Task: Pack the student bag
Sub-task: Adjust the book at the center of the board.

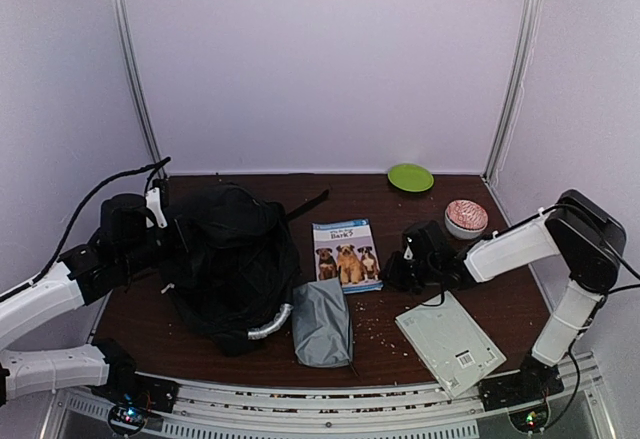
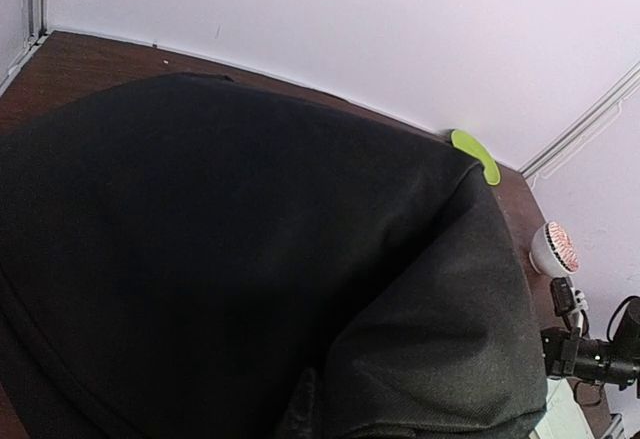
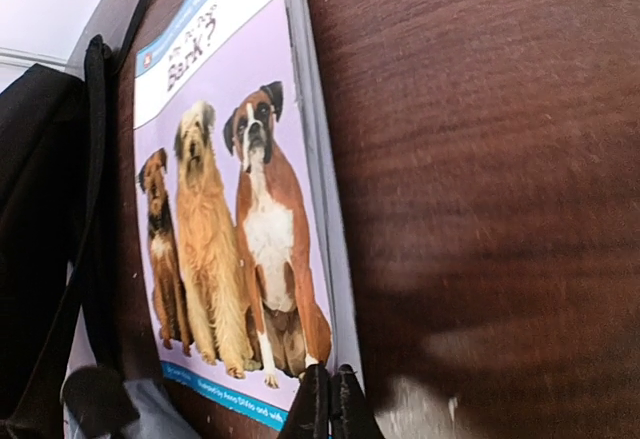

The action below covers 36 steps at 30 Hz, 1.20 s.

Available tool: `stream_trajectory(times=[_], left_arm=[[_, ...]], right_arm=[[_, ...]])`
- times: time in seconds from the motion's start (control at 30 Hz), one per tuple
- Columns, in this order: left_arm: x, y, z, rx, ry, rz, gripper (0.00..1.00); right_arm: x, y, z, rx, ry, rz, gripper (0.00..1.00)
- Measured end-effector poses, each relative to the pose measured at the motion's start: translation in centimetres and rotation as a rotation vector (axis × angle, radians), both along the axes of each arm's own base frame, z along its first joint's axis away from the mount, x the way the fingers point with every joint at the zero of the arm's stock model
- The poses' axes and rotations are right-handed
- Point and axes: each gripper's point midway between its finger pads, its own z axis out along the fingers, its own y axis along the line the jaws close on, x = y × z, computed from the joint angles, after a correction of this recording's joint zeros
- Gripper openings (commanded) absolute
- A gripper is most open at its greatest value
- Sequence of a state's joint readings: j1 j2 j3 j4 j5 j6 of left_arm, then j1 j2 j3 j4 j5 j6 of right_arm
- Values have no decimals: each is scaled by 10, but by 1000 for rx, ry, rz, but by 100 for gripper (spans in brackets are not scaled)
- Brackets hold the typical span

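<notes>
The student bag (image 1: 230,259) is a big black fabric heap at the left of the table with a grey-white handle (image 1: 270,324). Its cloth fills the left wrist view (image 2: 250,259). My left gripper (image 1: 168,244) is at the bag's left side; its fingers are buried in the fabric, shut on a fold of it. A book with three dogs on the cover (image 1: 346,254) lies flat in the middle. My right gripper (image 1: 395,271) is low at the book's right edge. In the right wrist view its fingertips (image 3: 331,404) are pressed together against the book's (image 3: 230,209) near corner.
A grey zip pouch (image 1: 322,321) lies in front of the book, and a flat white device (image 1: 450,344) lies at the front right. A green plate (image 1: 410,177) and a pink-topped bowl (image 1: 465,217) stand at the back right. The bag's black strap (image 1: 308,204) trails toward the book.
</notes>
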<state>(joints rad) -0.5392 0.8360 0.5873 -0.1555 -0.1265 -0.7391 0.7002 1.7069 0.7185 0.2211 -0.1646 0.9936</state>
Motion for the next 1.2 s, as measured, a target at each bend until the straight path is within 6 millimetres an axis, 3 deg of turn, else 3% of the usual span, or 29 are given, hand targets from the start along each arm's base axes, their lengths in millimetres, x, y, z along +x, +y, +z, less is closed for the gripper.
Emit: stream_trajectory(times=[0.3,0.4,0.53,0.6,0.67,0.73,0.9,1.13,1.2], left_arm=[[0,0,0,0,1,0,0],[0,0,0,1,1,0,0],[0,0,-1,1,2,0,0],[0,0,-1,2,3,0,0],[0,0,-2,3,6,0,0],[0,0,-2,4,6,0,0],[0,0,-1,2,4,0,0],[-2,1,-1,1,2,0,0],[-3,2,-1,0,1,0,0]], right_arm=[[-18,-13,55,24,-91,29,0],[-30,-16,60,7,-99,57,0],[-45,-26,45,-62,-55,84,41],[-52,-33,35,-119,-28,104,54],[-56,-40,29,-174,-8,120,59],[-55,-43,29,-226,-1,138,61],[-27,-39,35,-272,-11,149,60],[-2,-44,-2,-305,79,153,55],[4,-40,-1,-288,72,160,52]])
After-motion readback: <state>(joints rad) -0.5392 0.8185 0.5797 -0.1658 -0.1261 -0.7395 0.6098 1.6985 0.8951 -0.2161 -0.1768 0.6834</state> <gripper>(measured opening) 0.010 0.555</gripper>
